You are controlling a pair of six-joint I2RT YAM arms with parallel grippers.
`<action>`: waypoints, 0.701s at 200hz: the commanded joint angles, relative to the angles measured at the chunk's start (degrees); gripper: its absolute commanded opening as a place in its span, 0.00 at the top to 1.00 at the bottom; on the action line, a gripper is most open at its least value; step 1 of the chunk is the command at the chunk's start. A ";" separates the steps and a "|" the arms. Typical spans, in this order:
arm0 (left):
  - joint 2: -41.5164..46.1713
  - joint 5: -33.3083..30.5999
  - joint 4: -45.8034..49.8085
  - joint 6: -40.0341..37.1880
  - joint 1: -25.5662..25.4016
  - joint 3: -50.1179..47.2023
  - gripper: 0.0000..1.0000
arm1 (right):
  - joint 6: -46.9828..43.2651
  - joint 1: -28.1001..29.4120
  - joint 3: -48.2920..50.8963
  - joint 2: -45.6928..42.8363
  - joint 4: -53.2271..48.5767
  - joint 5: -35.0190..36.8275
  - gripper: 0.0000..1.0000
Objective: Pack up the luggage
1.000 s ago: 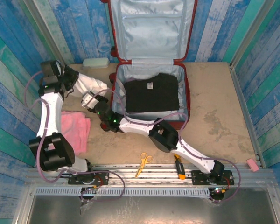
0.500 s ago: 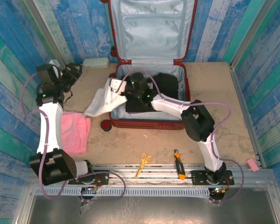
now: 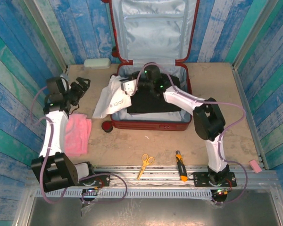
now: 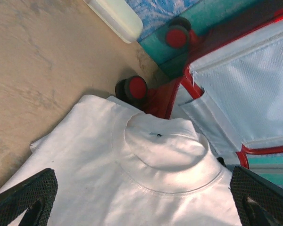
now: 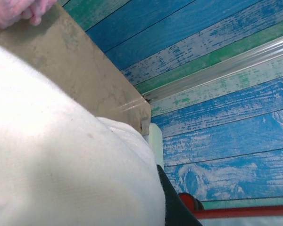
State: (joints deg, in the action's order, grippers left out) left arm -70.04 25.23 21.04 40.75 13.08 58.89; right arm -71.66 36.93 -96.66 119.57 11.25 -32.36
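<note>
Your left claw has just let go. Its jaws, nearly together a second ago, now stand wide apart, and it has shifted slightly toward the near side, and the white T-shirt lies off to its right. Your right claw stays clamped on the shirt's upper edge and has swung from just left of the luggage to a spot over it. The case lies open directly beneath that claw, with its lid propped against the far wall behind it. The carry is now one-handed and the job is half done. The shirt drapes over the rim to the claw's left, most of it trailing outside onto the table, and the folded black garment waits just right of the claw. You likely need to drag further right so the tail clears the rim without bunching. The pink cloth, on the near side of your left claw, looks like the next item.
</note>
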 commanded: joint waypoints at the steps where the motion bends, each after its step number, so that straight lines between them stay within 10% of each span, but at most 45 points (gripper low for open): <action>1: -0.77 -0.76 -1.37 -0.96 -3.11 0.87 0.02 | -5.17 -3.98 0.94 -6.99 -2.28 -5.82 1.00; 140: -25.30 -8.52 1.01 -3.59 -25.24 16.66 0.04 | -5.42 -16.58 16.00 -16.30 -6.41 -7.46 1.00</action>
State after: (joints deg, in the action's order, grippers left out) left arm -90.76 17.76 21.52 38.04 -9.67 72.82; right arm -77.54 22.61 -81.36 105.86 3.79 -38.79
